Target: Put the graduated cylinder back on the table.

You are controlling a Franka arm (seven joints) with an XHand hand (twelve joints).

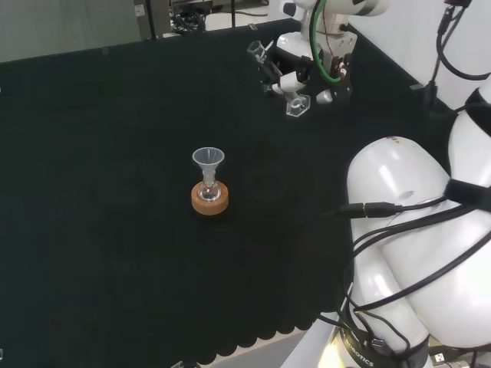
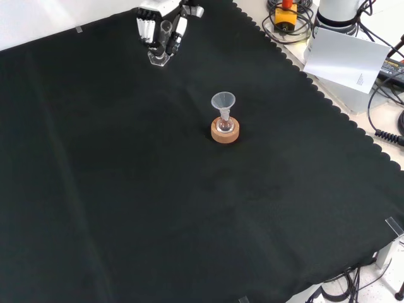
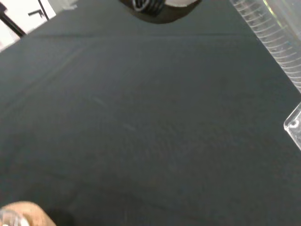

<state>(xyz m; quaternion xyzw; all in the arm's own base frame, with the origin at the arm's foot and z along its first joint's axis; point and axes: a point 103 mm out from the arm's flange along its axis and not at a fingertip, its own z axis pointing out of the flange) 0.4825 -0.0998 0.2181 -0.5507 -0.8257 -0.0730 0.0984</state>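
Observation:
The clear graduated cylinder (image 1: 285,90) is in my hand (image 1: 290,70) at the far right of the cloth in the head view. It tilts, with its open mouth up and to the left. The fingers are curled round its tube. Its hexagonal foot (image 1: 298,106) sits at or just above the cloth; I cannot tell if it touches. In the front view the hand (image 2: 158,22) comes in at the top, with the cylinder (image 2: 164,39) between the fingers and its foot (image 2: 158,60) below. The wrist view has the cylinder's marked tube (image 3: 275,44) close by.
A small flask with a clear funnel (image 1: 208,161) stands on a cork ring (image 1: 209,201) mid-cloth, well away from the hand; the front view places this cork ring (image 2: 225,134) nearer the camera. White paper (image 2: 347,57) and cables lie beyond the cloth's scalloped edge.

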